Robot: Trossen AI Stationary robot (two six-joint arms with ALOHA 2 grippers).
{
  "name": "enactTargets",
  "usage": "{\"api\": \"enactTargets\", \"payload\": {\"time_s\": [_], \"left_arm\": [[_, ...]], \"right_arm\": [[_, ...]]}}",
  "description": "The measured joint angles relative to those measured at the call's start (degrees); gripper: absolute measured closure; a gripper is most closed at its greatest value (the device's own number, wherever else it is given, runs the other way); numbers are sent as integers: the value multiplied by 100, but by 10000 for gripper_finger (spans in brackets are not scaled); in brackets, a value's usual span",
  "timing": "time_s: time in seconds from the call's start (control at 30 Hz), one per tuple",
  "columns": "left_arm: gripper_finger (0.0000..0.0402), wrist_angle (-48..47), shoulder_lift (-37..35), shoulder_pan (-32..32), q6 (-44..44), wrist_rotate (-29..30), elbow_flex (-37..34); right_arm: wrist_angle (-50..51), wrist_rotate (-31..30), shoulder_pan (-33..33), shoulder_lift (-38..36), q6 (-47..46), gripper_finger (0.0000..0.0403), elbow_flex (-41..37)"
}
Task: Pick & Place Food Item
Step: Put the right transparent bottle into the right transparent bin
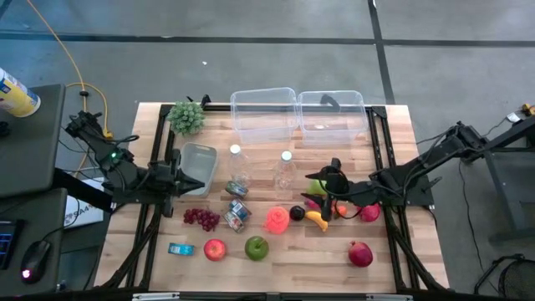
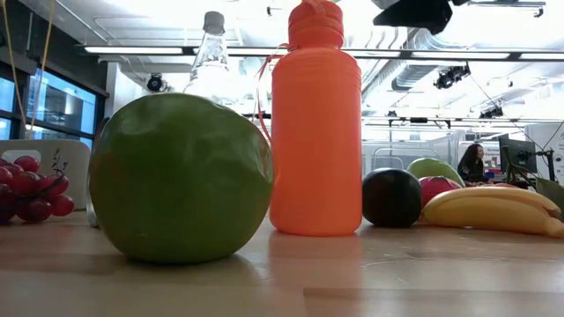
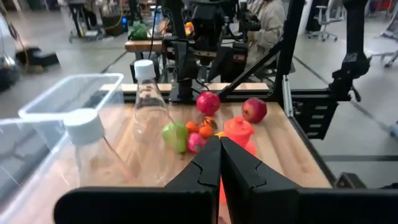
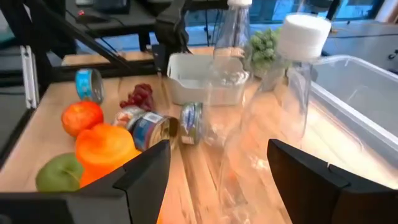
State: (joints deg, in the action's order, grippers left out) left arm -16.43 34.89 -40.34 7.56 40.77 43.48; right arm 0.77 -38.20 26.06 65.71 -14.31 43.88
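Food lies across the wooden table: red grapes, a red apple, a green apple, a pomegranate, and a cluster with a banana and a dark plum. My right gripper hovers open above that cluster, near a green pear, with nothing between its fingers. At the table's left, beside a grey tray, my left gripper is shut and empty, as its fingers show.
Two clear bottles stand mid-table, and an orange bottle stands near the plum. Cans lie beside the grapes, a small tin at the near left. Two clear bins and a green bunch stand at the far edge.
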Motion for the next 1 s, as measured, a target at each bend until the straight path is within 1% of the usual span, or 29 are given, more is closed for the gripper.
{"api": "enactTargets", "payload": {"time_s": [0.17,0.3,0.37,0.47,0.57,0.67,0.73,0.83,1.0], "left_arm": [[401,68,-5,62,-356,5,0],[401,66,22,140,-369,9,0],[401,66,49,177,-298,5,0],[401,58,52,205,-262,5,0],[401,62,50,208,-336,7,0],[401,62,52,208,-344,7,0],[401,62,50,208,-344,6,0],[401,61,52,208,-347,5,0],[401,60,52,208,-349,4,0]], "right_arm": [[-268,-7,-118,14,525,144,-2],[-316,-4,-221,13,772,142,-2],[-339,-9,-227,14,860,133,-2],[-403,-4,-255,13,899,107,-2],[-420,-48,-255,13,938,65,-2],[-497,-343,-255,12,816,26,-2],[-494,-527,-257,15,885,9,-2],[-504,-764,-294,112,793,11,-2],[-862,-779,-498,479,704,24,-2]]}}
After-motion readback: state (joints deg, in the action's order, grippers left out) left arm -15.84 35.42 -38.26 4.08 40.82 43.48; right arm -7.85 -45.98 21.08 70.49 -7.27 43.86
